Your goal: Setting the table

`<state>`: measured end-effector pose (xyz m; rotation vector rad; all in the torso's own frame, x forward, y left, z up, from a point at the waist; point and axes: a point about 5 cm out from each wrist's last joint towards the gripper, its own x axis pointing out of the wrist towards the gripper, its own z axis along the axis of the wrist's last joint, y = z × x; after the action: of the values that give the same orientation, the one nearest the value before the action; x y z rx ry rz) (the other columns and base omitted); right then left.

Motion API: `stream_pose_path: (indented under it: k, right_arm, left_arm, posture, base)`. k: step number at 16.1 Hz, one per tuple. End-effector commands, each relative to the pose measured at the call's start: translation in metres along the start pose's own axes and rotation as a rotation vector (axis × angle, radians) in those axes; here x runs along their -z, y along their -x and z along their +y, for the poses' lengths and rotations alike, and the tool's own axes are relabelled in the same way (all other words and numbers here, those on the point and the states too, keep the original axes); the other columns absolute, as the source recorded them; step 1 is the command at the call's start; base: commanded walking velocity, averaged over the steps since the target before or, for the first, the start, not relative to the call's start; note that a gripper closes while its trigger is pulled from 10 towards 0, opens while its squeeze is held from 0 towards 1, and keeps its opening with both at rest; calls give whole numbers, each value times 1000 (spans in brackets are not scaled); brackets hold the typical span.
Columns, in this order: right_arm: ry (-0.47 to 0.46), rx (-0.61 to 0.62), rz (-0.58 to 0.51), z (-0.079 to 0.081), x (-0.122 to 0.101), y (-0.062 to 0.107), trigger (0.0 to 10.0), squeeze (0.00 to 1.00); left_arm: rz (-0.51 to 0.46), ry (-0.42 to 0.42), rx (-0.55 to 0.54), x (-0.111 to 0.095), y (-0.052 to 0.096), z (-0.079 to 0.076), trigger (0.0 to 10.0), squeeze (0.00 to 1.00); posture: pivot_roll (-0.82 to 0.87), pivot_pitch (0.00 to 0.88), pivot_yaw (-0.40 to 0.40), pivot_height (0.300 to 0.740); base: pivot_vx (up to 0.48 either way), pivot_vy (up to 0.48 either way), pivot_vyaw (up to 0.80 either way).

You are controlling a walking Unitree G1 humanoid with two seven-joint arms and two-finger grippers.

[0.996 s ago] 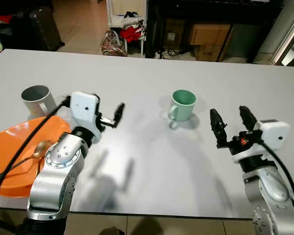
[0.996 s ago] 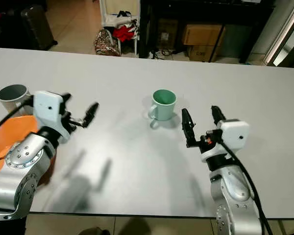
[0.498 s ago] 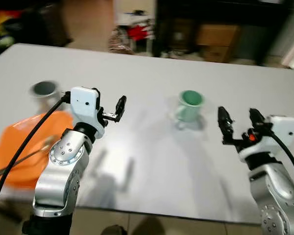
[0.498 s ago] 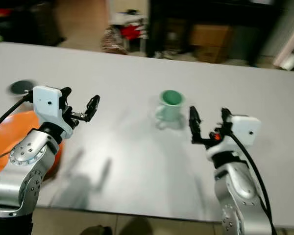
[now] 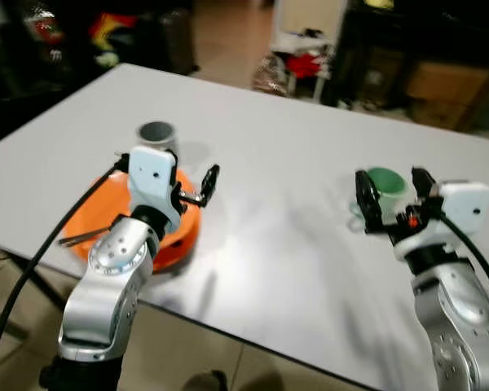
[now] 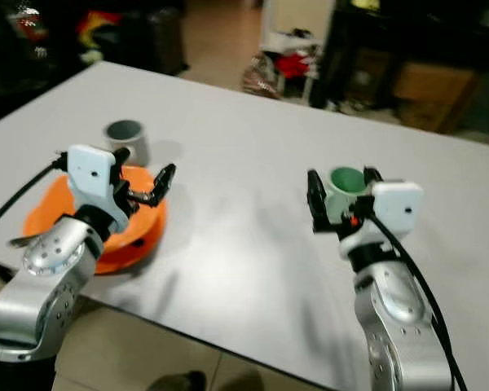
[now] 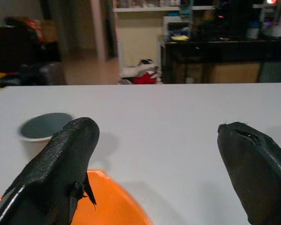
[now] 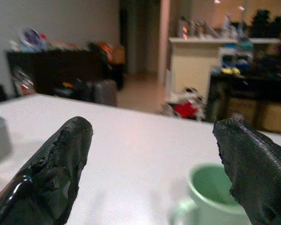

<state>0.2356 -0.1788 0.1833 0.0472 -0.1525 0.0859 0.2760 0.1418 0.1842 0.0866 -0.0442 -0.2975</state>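
Left eye view: compared with half a second ago, the whole picture has swung, so the camera moved; the white table (image 5: 285,179) now runs diagonally. The round orange plastic plate (image 5: 94,224) with a metal spoon (image 5: 81,238) on it lies at about 9 o'clock, the grey cylindrical mug (image 5: 156,135) just behind it. The left gripper (image 5: 197,186) hovers over the plate's far edge, fingers spread. The right gripper (image 5: 394,195), jaws also apart, now stands just in front of the mint green ceramic mug (image 5: 383,183) at 3 o'clock.

Left wrist view: the plate's rim shows between the wide black fingers (image 7: 65,159), the grey mug just left of them.

Right wrist view: the green mug's handle shows, with blurred furniture behind.
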Motion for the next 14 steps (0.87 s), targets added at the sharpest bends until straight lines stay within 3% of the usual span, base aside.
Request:
stream_pose_path:
  k: [1, 4, 9, 10, 11, 12, 14]
  right_arm:
    - [-17, 13, 2, -2, -2, -1, 10000, 1000]
    - [-31, 8, 3, 1, -3, -3, 10000, 1000]
    - [-54, 20, -10, -1, -5, -5, 10000, 1000]
    - [-56, 20, -11, 0, -6, -5, 10000, 1000]
    - [-52, 22, -12, 0, -6, -5, 10000, 1000]
    - [-38, 25, -11, 0, -6, -5, 10000, 1000]
    - [-22, 36, -15, -2, -6, -5, 10000, 1000]
  left_arm:
    - [-26, -19, 10, -3, 0, -4, 10000, 1000]
    - [-55, -10, 3, -7, 0, -5, 10000, 1000]
    - [-93, -59, -107, -19, -6, 9, 10000, 1000]
    - [-90, -54, -108, -19, -7, 10, 10000, 1000]
    - [-8, -81, -92, -16, -7, 10, 10000, 1000]
    - [-37, -73, -53, -18, -7, 6, 10000, 1000]
    - [-58, -191, -40, -19, -8, 4, 10000, 941]
  posture:
    - [49, 0, -25, 740]
    - [46, 0, -30, 740]
    - [45, 0, -34, 740]
    - [44, 0, -33, 740]
    - [39, 0, -30, 740]
    - [40, 0, -29, 740]
    - [45, 0, -26, 740]
  base:
    - [0, 0, 769]
    - [0, 0, 763]
    - [0, 0, 763]
    - [0, 0, 763]
    - [0, 0, 763]
    - [0, 0, 763]
    - [0, 0, 763]
